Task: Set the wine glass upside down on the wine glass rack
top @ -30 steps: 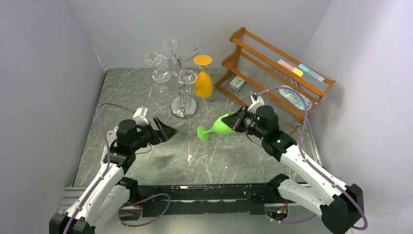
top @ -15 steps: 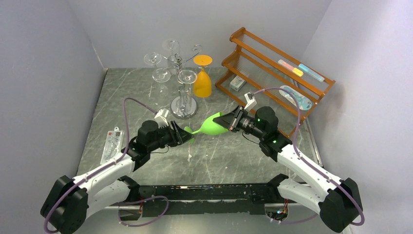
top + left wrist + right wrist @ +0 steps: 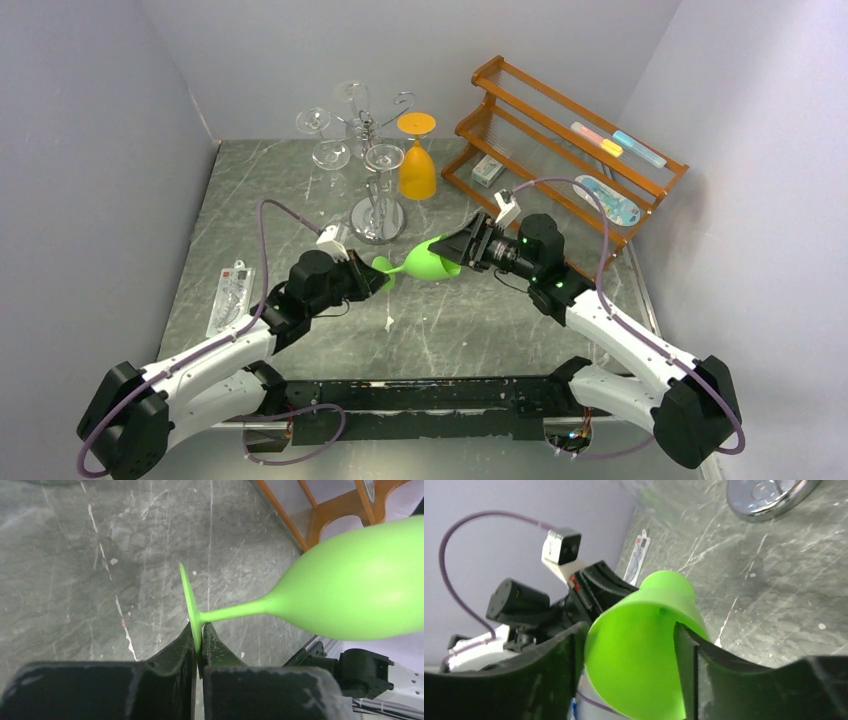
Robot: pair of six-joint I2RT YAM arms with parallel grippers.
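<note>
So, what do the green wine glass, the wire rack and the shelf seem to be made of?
The green wine glass looks like opaque plastic, smooth with a soft sheen; nothing shows through it. The wire rack seems chromed metal: its round base mirrors its surroundings. The shelf looks like varnished wood, orange-brown and slightly glossy, though the grain is not visible.

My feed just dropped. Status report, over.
Left claw shut on green wine glass foot. Right claw open around the bowl. Glass sideways above table, not yet racked. Wine glass rack behind holds clear glasses.
</note>
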